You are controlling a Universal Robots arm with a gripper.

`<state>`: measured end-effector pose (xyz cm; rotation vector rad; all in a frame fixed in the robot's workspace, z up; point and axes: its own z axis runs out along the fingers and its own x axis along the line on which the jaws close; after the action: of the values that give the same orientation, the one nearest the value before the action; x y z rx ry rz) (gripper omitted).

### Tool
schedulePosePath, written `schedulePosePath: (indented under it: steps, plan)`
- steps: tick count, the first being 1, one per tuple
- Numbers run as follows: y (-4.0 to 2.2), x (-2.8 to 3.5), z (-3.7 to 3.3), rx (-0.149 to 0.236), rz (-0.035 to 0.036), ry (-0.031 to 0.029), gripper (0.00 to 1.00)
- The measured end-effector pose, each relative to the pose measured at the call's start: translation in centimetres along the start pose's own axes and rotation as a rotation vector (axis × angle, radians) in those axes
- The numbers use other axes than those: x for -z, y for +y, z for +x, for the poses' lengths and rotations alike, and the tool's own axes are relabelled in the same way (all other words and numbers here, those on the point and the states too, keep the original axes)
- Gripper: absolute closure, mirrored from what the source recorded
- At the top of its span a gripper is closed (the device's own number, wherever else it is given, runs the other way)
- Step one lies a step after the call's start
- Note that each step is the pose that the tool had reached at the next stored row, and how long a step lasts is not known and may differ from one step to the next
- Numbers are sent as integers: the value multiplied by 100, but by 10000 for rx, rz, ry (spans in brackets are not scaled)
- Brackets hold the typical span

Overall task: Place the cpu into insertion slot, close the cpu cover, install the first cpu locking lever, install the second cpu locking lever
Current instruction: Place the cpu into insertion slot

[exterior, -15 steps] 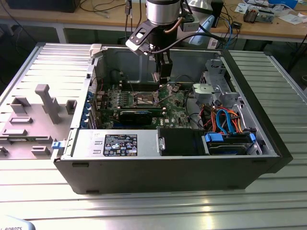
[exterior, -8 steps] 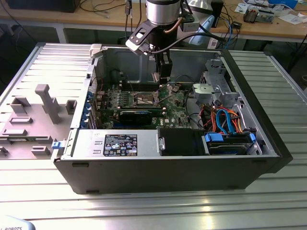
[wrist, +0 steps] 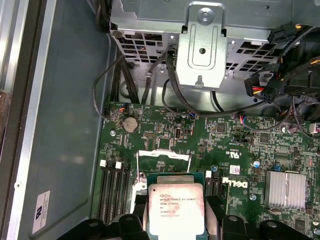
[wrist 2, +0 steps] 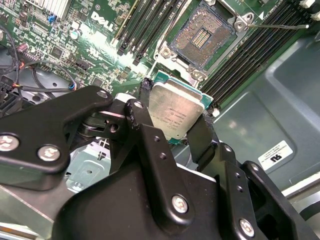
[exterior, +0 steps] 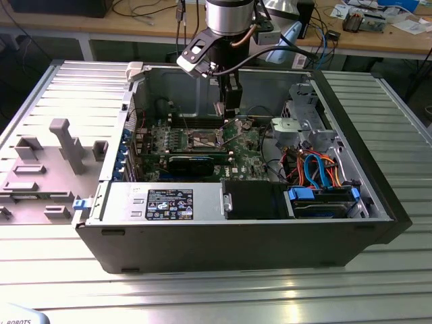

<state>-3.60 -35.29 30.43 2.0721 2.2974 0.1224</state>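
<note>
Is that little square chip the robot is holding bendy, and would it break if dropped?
The cpu looks stiff: it sits flat in the gripper without sagging. Probably light, being thin and small. Its smooth metal top may be slippery, and its thin green edge could chip if dropped.

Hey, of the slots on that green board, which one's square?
The insertion slot: square, metal-rimmed, with bare contacts. The memory slots flanking it are long, narrow and black.
</note>
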Motion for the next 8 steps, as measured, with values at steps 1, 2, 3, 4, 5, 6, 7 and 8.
schedulePosePath:
  steps: [1, 2, 3, 4, 5, 6, 7, 8]
  plan:
    - [0, 0, 0, -4, 0, 0, 46]
    - [0, -1, 0, -10, -1, -1, 46]
    - [0, -1, 0, -18, -1, -1, 46]
    - [0, -1, 0, -24, 0, -2, 46]
    - [0, -1, 0, -28, -1, -2, 46]
    - [0, -1, 0, -32, -1, -3, 46]
    - [0, -1, 0, -37, -1, -3, 46]
    - [0, -1, 0, -40, -1, -2, 46]
